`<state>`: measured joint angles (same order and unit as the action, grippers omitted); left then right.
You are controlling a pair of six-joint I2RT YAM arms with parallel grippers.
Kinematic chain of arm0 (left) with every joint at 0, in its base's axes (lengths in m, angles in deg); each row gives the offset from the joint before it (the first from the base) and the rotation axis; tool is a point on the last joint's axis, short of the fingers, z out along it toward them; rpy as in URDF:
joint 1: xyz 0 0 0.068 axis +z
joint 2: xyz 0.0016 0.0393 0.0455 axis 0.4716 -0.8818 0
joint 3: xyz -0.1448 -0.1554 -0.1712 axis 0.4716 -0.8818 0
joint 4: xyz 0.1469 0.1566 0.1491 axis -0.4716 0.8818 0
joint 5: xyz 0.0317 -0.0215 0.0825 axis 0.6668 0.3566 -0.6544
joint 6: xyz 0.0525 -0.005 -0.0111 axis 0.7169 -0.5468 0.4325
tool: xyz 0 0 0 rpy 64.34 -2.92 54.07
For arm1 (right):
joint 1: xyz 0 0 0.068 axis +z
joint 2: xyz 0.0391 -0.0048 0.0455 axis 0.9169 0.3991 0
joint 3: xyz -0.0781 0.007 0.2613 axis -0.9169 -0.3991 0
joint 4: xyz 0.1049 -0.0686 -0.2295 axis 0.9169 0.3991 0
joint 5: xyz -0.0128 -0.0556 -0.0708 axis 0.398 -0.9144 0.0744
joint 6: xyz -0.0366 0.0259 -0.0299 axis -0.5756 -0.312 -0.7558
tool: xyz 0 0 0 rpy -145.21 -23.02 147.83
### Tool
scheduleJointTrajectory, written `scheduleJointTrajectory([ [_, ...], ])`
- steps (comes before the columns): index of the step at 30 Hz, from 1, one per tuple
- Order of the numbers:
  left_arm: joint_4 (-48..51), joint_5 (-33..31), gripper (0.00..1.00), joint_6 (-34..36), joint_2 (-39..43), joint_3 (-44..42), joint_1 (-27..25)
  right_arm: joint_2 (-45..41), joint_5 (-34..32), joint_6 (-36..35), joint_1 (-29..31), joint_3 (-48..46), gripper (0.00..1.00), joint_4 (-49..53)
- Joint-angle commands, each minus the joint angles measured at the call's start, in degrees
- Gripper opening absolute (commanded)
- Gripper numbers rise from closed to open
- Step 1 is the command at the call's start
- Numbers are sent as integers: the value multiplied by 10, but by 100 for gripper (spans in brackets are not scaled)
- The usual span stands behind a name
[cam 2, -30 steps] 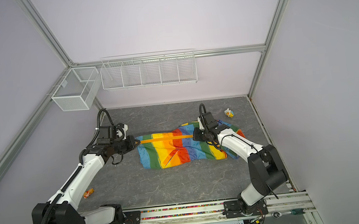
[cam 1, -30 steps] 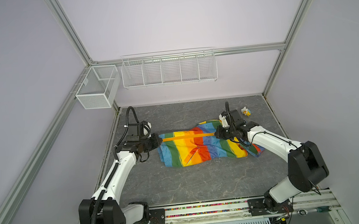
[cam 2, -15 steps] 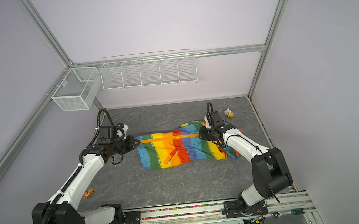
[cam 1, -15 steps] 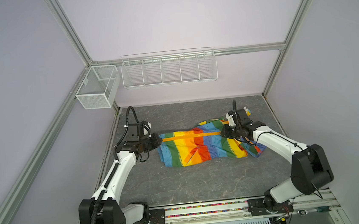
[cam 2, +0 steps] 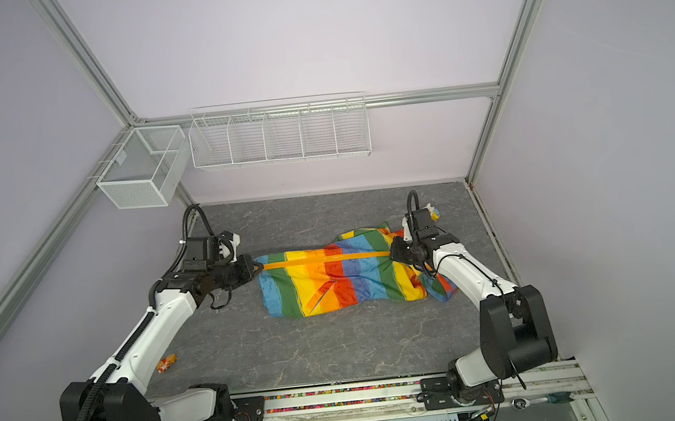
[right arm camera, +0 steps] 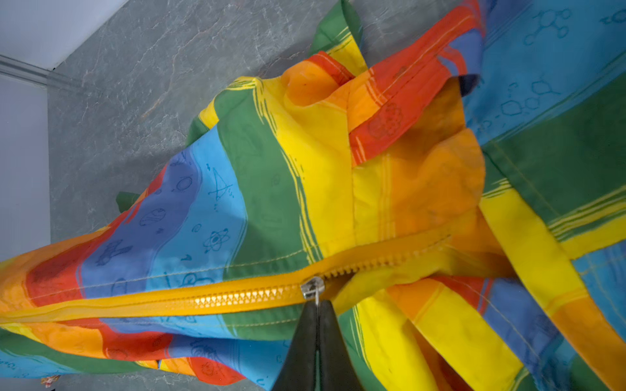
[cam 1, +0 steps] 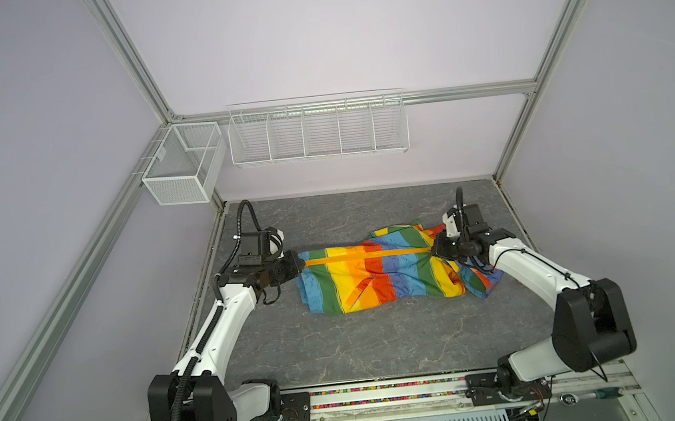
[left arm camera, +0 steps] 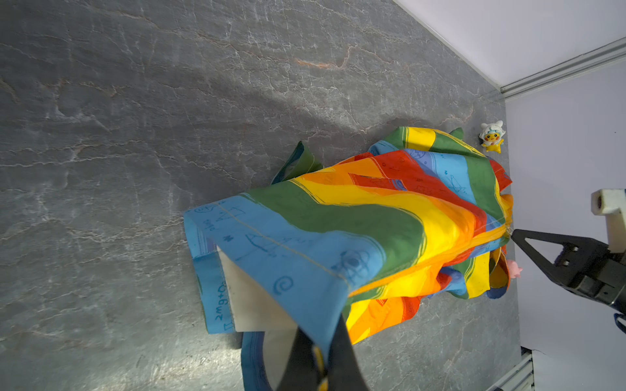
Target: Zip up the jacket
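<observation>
The striped jacket [cam 1: 375, 277] [cam 2: 333, 280] lies on the grey table, with its orange zipper [cam 1: 367, 255] [cam 2: 325, 259] stretched taut between my two grippers. My left gripper [cam 1: 298, 265] [cam 2: 258, 267] [left arm camera: 321, 345] is shut on the blue hem corner of the jacket [left arm camera: 338, 230]. My right gripper [cam 1: 434, 249] [cam 2: 391, 252] [right arm camera: 316, 304] is shut on the metal zipper pull [right arm camera: 313, 287] near the collar end. In the right wrist view the teeth are meshed on one side of the slider and parted on the other. The jacket [right arm camera: 271, 176] sags below the zipper line.
A tiny white-yellow toy [left arm camera: 492, 137] [cam 2: 434, 212] stands by the back right corner, beyond the jacket. A small orange scrap [cam 2: 166, 362] lies near the left arm's base. A wire rack [cam 1: 317, 130] hangs on the back wall and a mesh box [cam 1: 182, 167] on the left wall.
My right gripper has moved to the right along the zipper with the pull, and the taut orange line is longer. The left gripper has held still.
</observation>
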<state>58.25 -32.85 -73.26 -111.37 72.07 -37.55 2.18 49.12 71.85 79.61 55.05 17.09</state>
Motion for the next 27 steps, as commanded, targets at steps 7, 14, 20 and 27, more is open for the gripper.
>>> scheduleJointTrajectory([
  [7,-7,-26,0,3,9,5,9,-26,-15,-22,-52,-18,7,25],
  [14,-9,-26,0,3,8,4,9,-33,-10,-29,-80,-20,7,30],
  [20,-10,-24,0,1,7,3,9,-36,-9,-34,-95,-24,7,33],
  [27,-13,-23,0,1,6,3,9,-37,-3,-34,-99,-23,7,32],
])
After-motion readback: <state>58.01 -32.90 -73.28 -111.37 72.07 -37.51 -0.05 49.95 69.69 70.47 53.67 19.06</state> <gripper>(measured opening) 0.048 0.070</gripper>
